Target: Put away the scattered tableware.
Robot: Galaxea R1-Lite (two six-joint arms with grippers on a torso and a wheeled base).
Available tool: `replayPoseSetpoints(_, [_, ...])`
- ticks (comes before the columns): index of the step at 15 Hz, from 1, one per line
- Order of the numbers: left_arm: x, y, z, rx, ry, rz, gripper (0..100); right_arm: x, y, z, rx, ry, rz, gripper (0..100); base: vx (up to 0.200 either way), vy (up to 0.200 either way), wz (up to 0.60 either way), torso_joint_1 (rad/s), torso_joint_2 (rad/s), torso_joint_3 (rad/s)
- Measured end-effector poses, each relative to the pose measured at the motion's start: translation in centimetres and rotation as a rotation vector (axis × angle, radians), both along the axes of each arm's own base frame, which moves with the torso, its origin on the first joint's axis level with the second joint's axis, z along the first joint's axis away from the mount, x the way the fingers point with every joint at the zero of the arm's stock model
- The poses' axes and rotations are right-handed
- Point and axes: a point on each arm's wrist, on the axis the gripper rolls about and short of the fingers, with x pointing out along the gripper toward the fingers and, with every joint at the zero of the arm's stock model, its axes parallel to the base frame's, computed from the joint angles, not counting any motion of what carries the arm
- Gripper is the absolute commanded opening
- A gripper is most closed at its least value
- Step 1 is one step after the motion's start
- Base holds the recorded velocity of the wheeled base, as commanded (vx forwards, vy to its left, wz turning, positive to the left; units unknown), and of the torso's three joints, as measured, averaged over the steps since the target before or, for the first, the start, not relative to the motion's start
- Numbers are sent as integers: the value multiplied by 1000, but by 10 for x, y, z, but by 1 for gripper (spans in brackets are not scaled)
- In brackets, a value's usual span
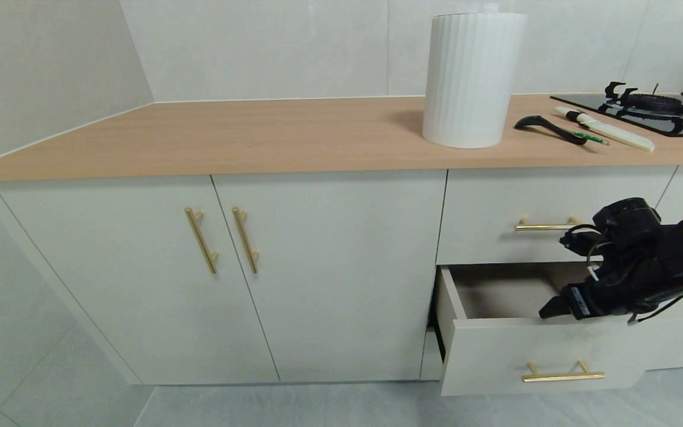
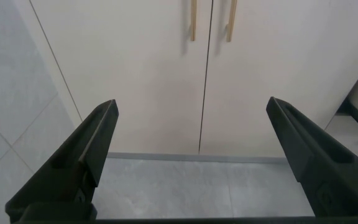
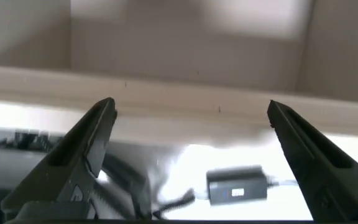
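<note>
1. We saw the countertop [image 1: 229, 133] bare along its left and middle stretch, from the front edge back to the wall.
2. The tableware lay near the countertop's right end: a black spoon [image 1: 546, 127], a thin green-tipped stick [image 1: 590, 139] and a white knife [image 1: 605, 129], close together and short of the front edge.
3. A tall white ribbed container [image 1: 472, 80] stood upright just left of the spoon, near the front edge.
4. The hob [image 1: 650, 110] sat in the back right corner, behind the knife.
5. Below the countertop's right part, the lower drawer [image 1: 531, 353] stood pulled out, and what we saw of its inside was bare; the drawer above it [image 1: 495, 213] was closed.
6. The right gripper [image 3: 190, 104] hung at the open drawer's front rim, its fingers spread wide with nothing between them.
7. The left gripper [image 2: 191, 104] was also spread wide and held nothing; it faced the closed double cabinet doors [image 2: 204, 74], with bare floor [image 2: 185, 186] in front of them.
</note>
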Motion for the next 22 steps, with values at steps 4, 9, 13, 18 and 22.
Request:
replayPoseSetpoints(4, [0, 0, 0, 0, 0, 0, 100, -12, -4, 4, -9, 43, 2, 100, 0, 0, 0, 0, 0, 0])
replayPoseSetpoints(9, [0, 0, 0, 0, 0, 1, 100, -34, -5, 14, -21, 142, 14, 100, 0, 0, 0, 0, 0, 0])
replayPoseSetpoints(13, [0, 0, 0, 0, 0, 0, 100, -34, -2, 32, -11, 18, 21, 100, 0, 0, 0, 0, 0, 0])
replayPoseSetpoints(18, [0, 0, 0, 0, 0, 0, 100, -1, 8, 11, 17, -90, 13, 100, 0, 0, 0, 0, 0, 0])
replayPoseSetpoints(22, [0, 0, 0, 0, 0, 0, 100, 12, 23, -24, 14, -10, 42, 100, 0, 0, 0, 0, 0, 0])
